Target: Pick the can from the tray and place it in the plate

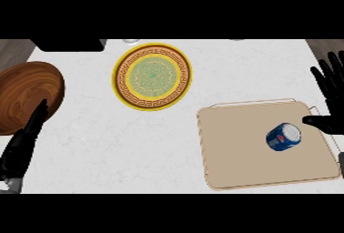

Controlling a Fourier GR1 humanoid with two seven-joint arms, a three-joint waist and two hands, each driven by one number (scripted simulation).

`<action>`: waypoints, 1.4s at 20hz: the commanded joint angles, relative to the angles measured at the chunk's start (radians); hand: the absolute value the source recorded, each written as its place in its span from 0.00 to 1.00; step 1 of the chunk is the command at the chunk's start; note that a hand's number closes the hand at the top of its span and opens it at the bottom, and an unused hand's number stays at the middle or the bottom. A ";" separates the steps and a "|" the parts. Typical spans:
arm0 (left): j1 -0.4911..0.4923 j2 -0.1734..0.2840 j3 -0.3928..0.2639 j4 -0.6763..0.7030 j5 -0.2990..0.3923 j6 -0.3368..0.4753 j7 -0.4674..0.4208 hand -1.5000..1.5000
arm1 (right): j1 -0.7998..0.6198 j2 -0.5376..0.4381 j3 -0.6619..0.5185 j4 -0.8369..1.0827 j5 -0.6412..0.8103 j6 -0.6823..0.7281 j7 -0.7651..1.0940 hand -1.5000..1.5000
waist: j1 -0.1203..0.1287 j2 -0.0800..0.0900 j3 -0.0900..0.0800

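A blue can [283,137] with a white top stands upright on the tan tray [242,145] at the right of the counter. My right hand [329,91] is at the right edge, fingers straight and pointing up, its thumb just right of the can without touching it. The round plate [152,76], gold-rimmed with a green patterned middle, sits at the upper centre with nothing on it. My left hand [23,143] rests open at the lower left edge, far from both.
A round wooden bowl [27,95] lies at the left edge, partly under my left hand's fingertips. A dark object [67,44] sits at the counter's top left. White marble counter lies between the plate and the tray.
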 commanded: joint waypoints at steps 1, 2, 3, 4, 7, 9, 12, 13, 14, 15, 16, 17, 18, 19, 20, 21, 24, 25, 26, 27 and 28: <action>0.072 -0.040 -0.012 -0.043 -0.010 0.036 -0.028 0.50 | 0.129 0.053 -0.085 -0.118 0.048 -0.081 -0.187 0.00 | -0.019 -0.003 0.002; 0.115 -0.042 -0.019 -0.057 -0.021 0.034 -0.068 0.50 | 0.106 0.043 -0.144 -0.078 0.011 -0.099 -0.178 0.00 | -0.003 0.001 0.002; 0.137 -0.032 -0.003 -0.044 -0.014 0.022 -0.082 0.50 | 0.195 0.097 -0.114 -0.178 0.019 -0.111 -0.195 0.00 | -0.012 0.000 0.001; 0.099 -0.017 0.003 -0.082 -0.014 0.029 -0.005 0.50 | 0.221 0.112 -0.140 -0.194 -0.001 -0.096 -0.229 0.00 | -0.014 0.001 0.002; 0.068 -0.028 0.009 -0.105 -0.032 0.014 0.043 0.50 | 0.372 0.135 -0.130 -0.322 -0.008 -0.020 -0.241 0.00 | -0.011 0.005 0.002; 0.118 -0.039 0.006 -0.149 -0.053 0.033 0.019 0.50 | 0.433 0.067 -0.148 -0.358 -0.039 0.082 -0.187 0.00 | -0.007 0.005 0.001; 0.125 -0.046 0.001 -0.106 -0.042 0.000 -0.013 0.50 | 0.442 -0.042 -0.147 -0.362 -0.017 0.155 -0.112 0.00 | -0.006 0.005 0.001; 0.088 -0.060 0.002 -0.083 -0.066 0.034 -0.004 0.50 | 0.441 -0.100 -0.168 -0.337 -0.005 0.200 -0.112 0.00 | -0.011 0.007 0.001; 0.102 -0.066 0.001 -0.095 -0.062 0.038 -0.013 0.50 | 0.437 -0.148 -0.156 -0.306 0.051 0.217 -0.101 0.00 | -0.003 0.008 0.001; 0.094 -0.084 -0.025 -0.095 -0.080 0.044 -0.001 0.50 | 0.449 -0.175 -0.157 -0.291 0.068 0.247 -0.099 0.00 | -0.005 0.009 0.001; 0.078 -0.046 0.017 -0.093 -0.046 0.009 0.009 0.50 | 0.413 -0.202 -0.137 -0.309 0.111 0.207 -0.047 0.00 | 0.005 0.010 0.000; 0.082 -0.046 0.004 -0.105 -0.045 -0.004 0.017 0.50 | 0.411 -0.249 -0.144 -0.312 0.125 0.223 -0.017 0.00 | 0.006 0.010 0.000; 0.120 -0.064 -0.022 -0.137 -0.068 0.018 0.012 0.50 | 0.429 -0.280 -0.145 -0.304 0.138 0.259 -0.010 0.00 | 0.010 0.008 0.001; 0.073 -0.065 0.013 -0.049 -0.052 -0.001 -0.028 0.50 | 0.405 -0.281 -0.119 -0.310 0.172 0.243 0.011 0.00 | 0.005 0.012 0.000; 0.131 -0.052 0.022 -0.097 -0.044 -0.009 -0.052 0.50 | 0.415 -0.317 -0.158 -0.261 0.157 0.297 -0.005 0.00 | 0.012 0.009 0.001; 0.044 -0.054 -0.002 -0.139 -0.061 0.003 0.079 0.50 | 0.334 -0.306 -0.088 -0.292 0.191 0.212 0.101 0.00 | 0.016 0.011 0.001; 0.082 -0.111 -0.033 -0.109 -0.104 0.033 0.016 0.50 | 0.329 -0.366 -0.093 -0.213 0.223 0.309 0.094 0.00 | 0.013 0.011 0.001; 0.069 -0.096 -0.010 -0.138 -0.082 0.012 0.040 0.50 | 0.257 -0.328 -0.029 -0.188 0.269 0.258 0.132 0.00 | 0.022 0.012 0.001; 0.055 -0.052 0.036 -0.075 -0.050 -0.045 0.009 0.50 | 0.255 -0.365 -0.034 -0.193 0.252 0.302 0.159 0.00 | 0.017 0.012 0.001; 0.068 -0.084 0.026 -0.073 -0.083 -0.012 -0.002 0.50 | 0.298 -0.340 -0.032 -0.247 0.264 0.309 0.166 0.00 | 0.007 0.009 0.001; 0.108 -0.083 0.026 -0.093 -0.081 -0.010 -0.016 0.50 | 0.240 -0.386 -0.035 -0.159 0.252 0.354 0.176 0.00 | 0.018 0.010 0.001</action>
